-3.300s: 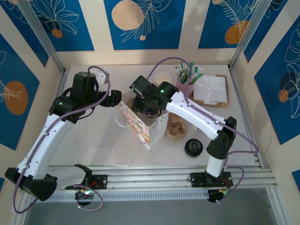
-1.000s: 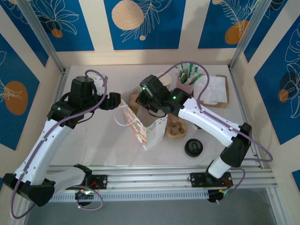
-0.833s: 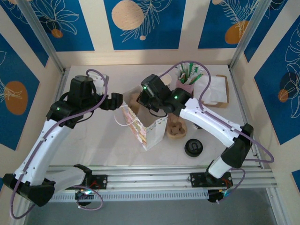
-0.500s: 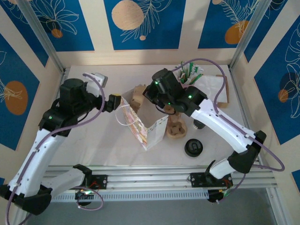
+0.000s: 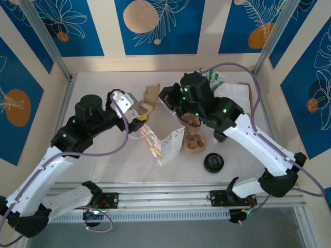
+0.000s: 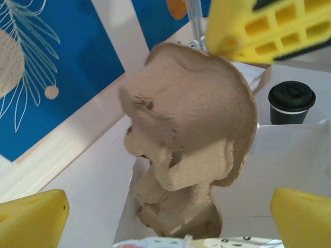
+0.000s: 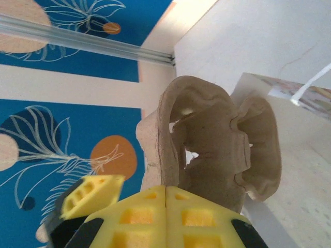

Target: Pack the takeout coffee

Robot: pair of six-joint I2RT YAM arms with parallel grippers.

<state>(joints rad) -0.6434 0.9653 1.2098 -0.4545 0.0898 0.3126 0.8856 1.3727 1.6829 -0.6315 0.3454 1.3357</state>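
The takeout coffee, a small cup with a black lid, stands on the table beyond the bag and partly under my right arm. A brown pulp cup carrier hangs upright over the back left corner of the open white paper bag. My right gripper is shut on the carrier's edge. At the bag's left rim my left gripper is open, its yellow fingers wide apart and the carrier's lower end in front of them.
A pile of brown carriers sits right of the bag, with black lids in front of it. At the back right are a pink cup of green-tipped sticks and a napkin tray. Patterned walls close in the table.
My right gripper has risen out of the bag with the pulp carrier and carried it up and back. My left arm has raised and turned its gripper at the bag's left rim.
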